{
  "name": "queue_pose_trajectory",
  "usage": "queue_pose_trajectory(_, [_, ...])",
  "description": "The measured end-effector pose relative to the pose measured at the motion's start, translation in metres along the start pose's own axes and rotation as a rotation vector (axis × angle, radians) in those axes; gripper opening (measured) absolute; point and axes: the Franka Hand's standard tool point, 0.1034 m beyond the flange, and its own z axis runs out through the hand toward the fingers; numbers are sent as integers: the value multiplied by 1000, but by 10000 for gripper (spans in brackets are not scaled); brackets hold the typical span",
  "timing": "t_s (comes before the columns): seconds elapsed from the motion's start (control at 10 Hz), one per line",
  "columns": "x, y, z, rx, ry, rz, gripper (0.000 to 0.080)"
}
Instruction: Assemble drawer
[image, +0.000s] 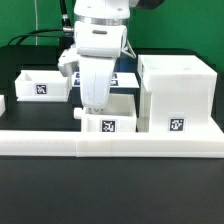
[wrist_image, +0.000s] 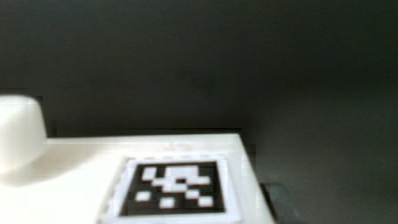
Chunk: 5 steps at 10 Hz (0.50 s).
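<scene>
A small white drawer box (image: 108, 123) with a marker tag stands just behind the front rail. My gripper (image: 93, 107) is lowered onto its left end, next to a small white knob (image: 78, 115). In the wrist view the box's tagged face (wrist_image: 175, 188) fills the lower part, very close, with a round white piece (wrist_image: 15, 135) beside it. A dark finger (wrist_image: 285, 198) shows at the box's edge; the other finger is hidden. The large white drawer case (image: 176, 92) stands to the exterior view's right. A second open drawer box (image: 42, 85) sits to the exterior view's left.
A long white rail (image: 110, 147) runs across the front of the table. The marker board (image: 128, 78) lies behind the arm. A black table surface (wrist_image: 267, 70) lies beyond the box. Cables hang at the back left.
</scene>
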Motion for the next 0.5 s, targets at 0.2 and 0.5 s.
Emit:
queue_pose_trajectory(0.2, [7, 1, 1, 1, 3, -12, 42])
queue_pose_trajectory(0.5, [9, 2, 2, -13, 6, -15, 42])
